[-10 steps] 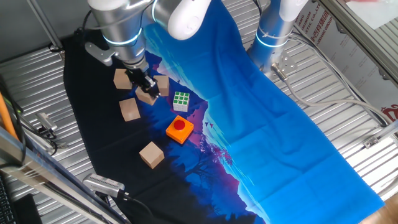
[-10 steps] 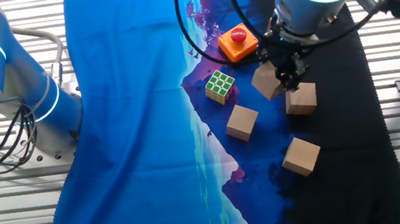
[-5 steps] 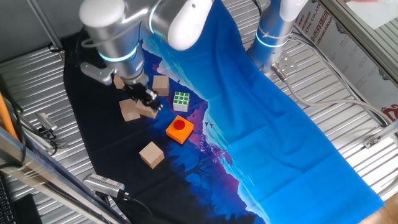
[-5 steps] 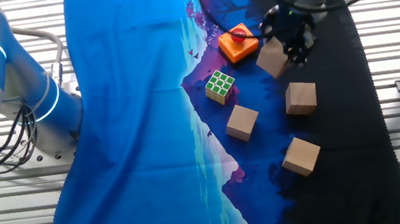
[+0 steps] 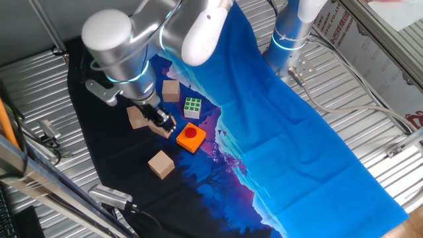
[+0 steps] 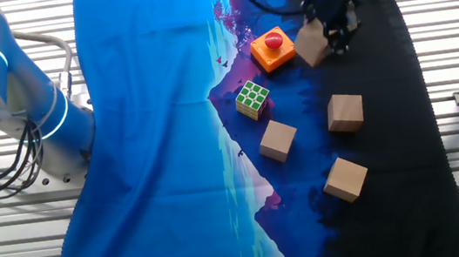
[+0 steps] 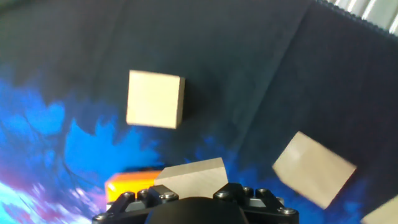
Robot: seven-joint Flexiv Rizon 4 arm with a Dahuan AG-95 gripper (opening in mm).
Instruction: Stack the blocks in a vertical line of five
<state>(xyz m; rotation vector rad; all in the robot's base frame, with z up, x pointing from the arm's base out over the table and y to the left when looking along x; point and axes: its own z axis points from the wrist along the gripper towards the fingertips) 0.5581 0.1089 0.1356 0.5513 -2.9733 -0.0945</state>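
Claw shut around 1 block, carried above surface beside orange button block. Keep grip firm, block level. Centre over lone block, lower square, release only once seated flat.

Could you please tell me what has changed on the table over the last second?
The gripper, shut on a wooden block, carried it away from the other blocks to beside the orange button block. The green-and-white cube, the button block and the four loose blocks stayed put.
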